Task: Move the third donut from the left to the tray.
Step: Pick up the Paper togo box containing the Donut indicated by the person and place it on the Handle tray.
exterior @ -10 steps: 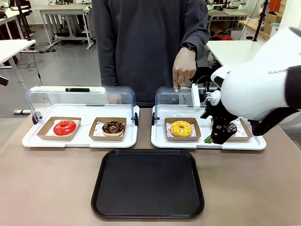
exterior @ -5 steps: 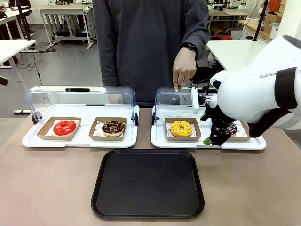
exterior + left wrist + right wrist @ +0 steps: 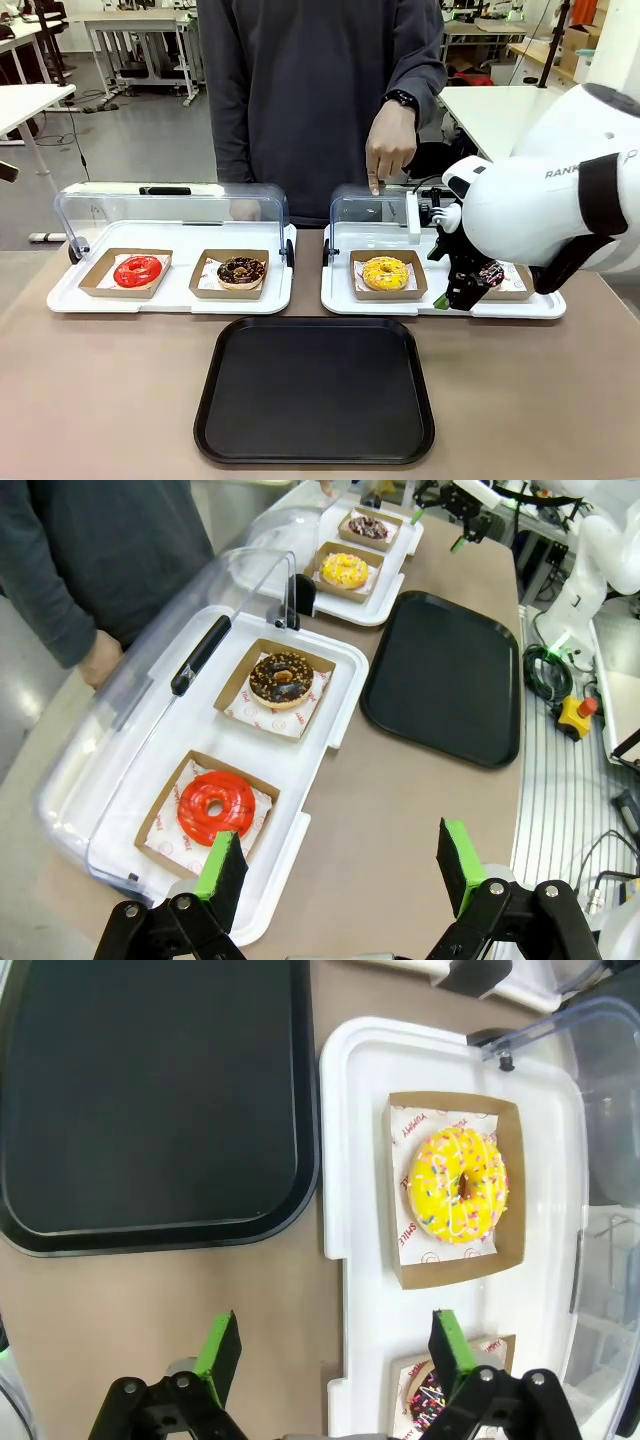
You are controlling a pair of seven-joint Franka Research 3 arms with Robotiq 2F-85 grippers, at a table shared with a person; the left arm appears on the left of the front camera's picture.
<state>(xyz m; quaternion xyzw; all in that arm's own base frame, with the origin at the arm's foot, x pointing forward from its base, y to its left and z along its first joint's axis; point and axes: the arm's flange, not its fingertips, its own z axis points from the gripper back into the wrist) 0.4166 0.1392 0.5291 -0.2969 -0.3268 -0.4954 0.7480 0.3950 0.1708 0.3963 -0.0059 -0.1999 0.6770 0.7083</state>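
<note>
The third donut from the left (image 3: 385, 272) is yellow-glazed with sprinkles and sits in a brown cardboard square on the right white tray. My right gripper (image 3: 455, 293) hangs open just right of it, above that tray's front edge. In the right wrist view the yellow donut (image 3: 460, 1185) lies ahead and to the right of my right gripper (image 3: 335, 1360), with nothing between the pads. The black tray (image 3: 314, 390) lies at the table's front middle and shows as the black tray (image 3: 150, 1090) at upper left. My left gripper (image 3: 340, 880) is open above the table's left end, far from the yellow donut (image 3: 344, 569).
A red donut (image 3: 137, 270) and a chocolate donut (image 3: 241, 270) sit on the left white tray (image 3: 170, 298) under its raised clear lid. A dark sprinkled donut (image 3: 492, 272) lies behind my right gripper. The person's hand (image 3: 390, 150) holds the right lid (image 3: 368, 205) open.
My right gripper has come down slightly. Donuts, tray and the person's hand have stayed put.
</note>
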